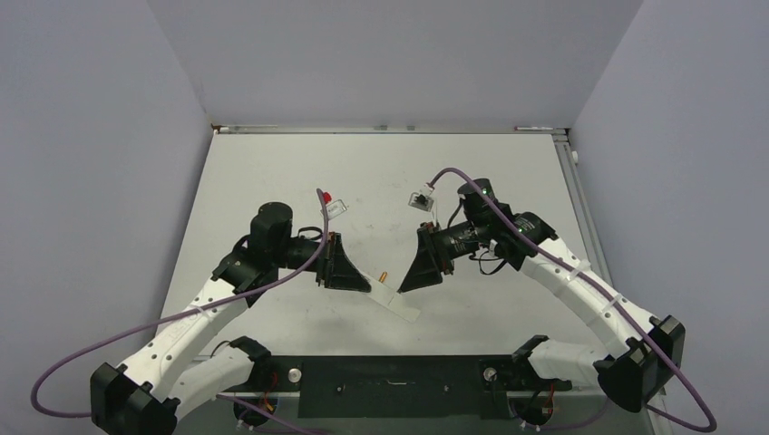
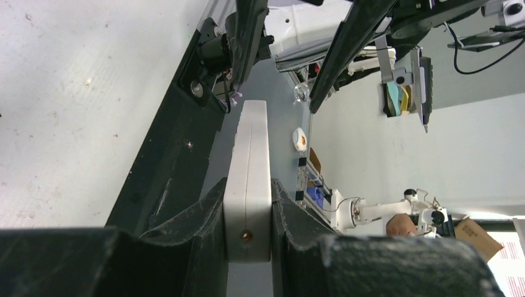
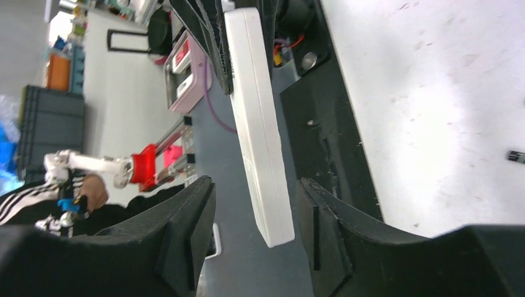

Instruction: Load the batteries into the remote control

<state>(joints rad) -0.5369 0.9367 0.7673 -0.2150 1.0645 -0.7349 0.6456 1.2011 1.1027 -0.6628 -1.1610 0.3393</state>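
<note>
The white remote control (image 1: 393,298) hangs high above the table's front middle, slanting down to the right. My left gripper (image 1: 352,274) is shut on its upper-left end; in the left wrist view both pads press the remote control (image 2: 247,185) at my left gripper (image 2: 247,230). My right gripper (image 1: 413,277) stands open around the other end. In the right wrist view the remote control (image 3: 260,142) hangs between the jaws of my right gripper (image 3: 255,201) with a gap on each side. A gold-orange battery (image 1: 384,275) lies on the table between the grippers. A small dark cylinder (image 3: 515,156) lies on the table.
The black base bar (image 1: 390,385) of the arms runs along the near edge, right below the remote. Grey walls close the table (image 1: 381,172) on the left, back and right. Purple cables (image 1: 317,254) loop over both arms.
</note>
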